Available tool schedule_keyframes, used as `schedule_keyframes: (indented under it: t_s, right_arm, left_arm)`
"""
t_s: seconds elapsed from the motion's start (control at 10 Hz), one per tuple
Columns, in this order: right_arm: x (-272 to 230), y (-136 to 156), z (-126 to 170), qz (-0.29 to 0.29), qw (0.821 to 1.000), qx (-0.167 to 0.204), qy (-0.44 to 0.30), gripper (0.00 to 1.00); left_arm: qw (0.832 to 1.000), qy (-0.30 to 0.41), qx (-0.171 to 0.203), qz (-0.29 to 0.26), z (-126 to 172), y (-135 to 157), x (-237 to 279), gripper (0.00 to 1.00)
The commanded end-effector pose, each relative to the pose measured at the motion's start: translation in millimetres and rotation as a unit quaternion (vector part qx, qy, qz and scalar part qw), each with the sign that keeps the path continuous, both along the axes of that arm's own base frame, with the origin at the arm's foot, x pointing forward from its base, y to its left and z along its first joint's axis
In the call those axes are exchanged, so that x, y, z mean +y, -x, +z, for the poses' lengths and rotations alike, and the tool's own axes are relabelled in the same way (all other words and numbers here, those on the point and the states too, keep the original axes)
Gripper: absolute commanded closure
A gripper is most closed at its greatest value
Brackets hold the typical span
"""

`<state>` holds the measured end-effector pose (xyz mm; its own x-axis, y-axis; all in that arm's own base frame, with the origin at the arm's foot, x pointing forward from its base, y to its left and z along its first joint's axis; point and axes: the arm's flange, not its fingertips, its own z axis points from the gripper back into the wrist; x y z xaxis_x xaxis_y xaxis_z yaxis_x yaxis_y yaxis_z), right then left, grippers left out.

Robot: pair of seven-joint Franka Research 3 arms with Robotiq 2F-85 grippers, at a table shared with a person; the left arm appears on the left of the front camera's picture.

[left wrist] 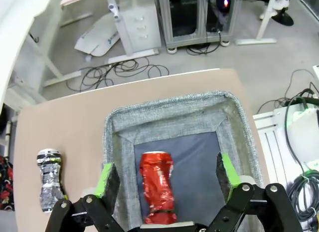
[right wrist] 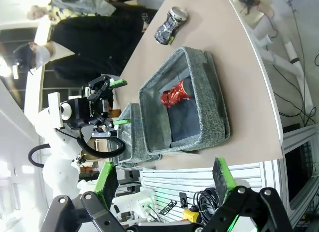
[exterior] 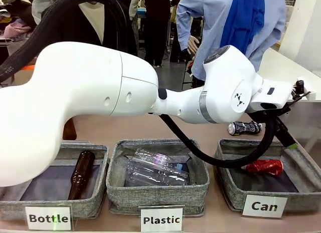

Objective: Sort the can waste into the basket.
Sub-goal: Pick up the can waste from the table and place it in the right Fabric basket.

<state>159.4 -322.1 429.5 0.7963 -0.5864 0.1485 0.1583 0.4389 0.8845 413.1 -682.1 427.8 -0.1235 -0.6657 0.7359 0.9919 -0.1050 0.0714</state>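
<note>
The red can (exterior: 264, 166) lies on its side on the dark lining of the "Can" basket (exterior: 231, 192) at the right. My left gripper (exterior: 290, 142) hangs just above that basket, reached across from the left. In the left wrist view it (left wrist: 165, 177) is open, its green pads (left wrist: 105, 178) either side of the red can (left wrist: 157, 188) below, with nothing held. The black-and-white can (exterior: 245, 128) lies on the table behind the basket (left wrist: 169, 105), also seen as the patterned can (left wrist: 50, 179) beside it. My right gripper (right wrist: 164, 179) is open and empty, high off to the side.
The "Plastic" basket (exterior: 158, 193) in the middle holds clear bottles. The "Bottle" basket (exterior: 90, 205) at the left holds a brown glass bottle (exterior: 80, 174). The left arm's black cable (exterior: 220, 160) sags over the Can basket. A person in blue (exterior: 235, 27) stands at the far side.
</note>
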Motion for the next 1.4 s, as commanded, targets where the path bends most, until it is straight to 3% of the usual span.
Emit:
schedule_keyframes:
  t_s: [0.0, 0.2, 0.3, 0.5, 0.7, 1.0, 1.3]
  right_arm:
    - [0, 0, 0, 0.000, 1.000, 0.000, 0.000, 0.00]
    - [4, -4, 0, 0.002, 1.000, 0.000, 0.006, 0.00]
    - [14, -13, 1, 0.020, 1.000, -0.010, -0.007, 0.00]
    - [41, -43, -2, 0.051, 0.999, -0.015, -0.013, 0.00]
    - [81, -76, -5, 0.094, 0.995, -0.002, -0.029, 0.00]
    - [169, -116, -21, 0.148, 0.989, 0.016, -0.026, 0.00]
    - [250, -128, -27, 0.218, 0.974, 0.010, -0.053, 0.00]
  left_arm:
    - [1.000, -0.017, 0.011, 0.009, 9, 2, 2, 0.00]
    - [1.000, -0.020, 0.020, 0.011, 14, 8, 13, 0.00]
    - [0.998, -0.034, 0.051, 0.001, 23, 14, 28, 0.00]
    - [0.995, -0.056, 0.071, -0.035, 45, 36, 65, 0.00]
    - [0.992, -0.074, 0.065, -0.074, 70, 64, 107, 0.00]
    - [0.990, -0.111, 0.079, -0.032, 75, 98, 184, 0.00]
    - [0.994, -0.020, 0.088, 0.054, 74, 114, 276, 0.00]
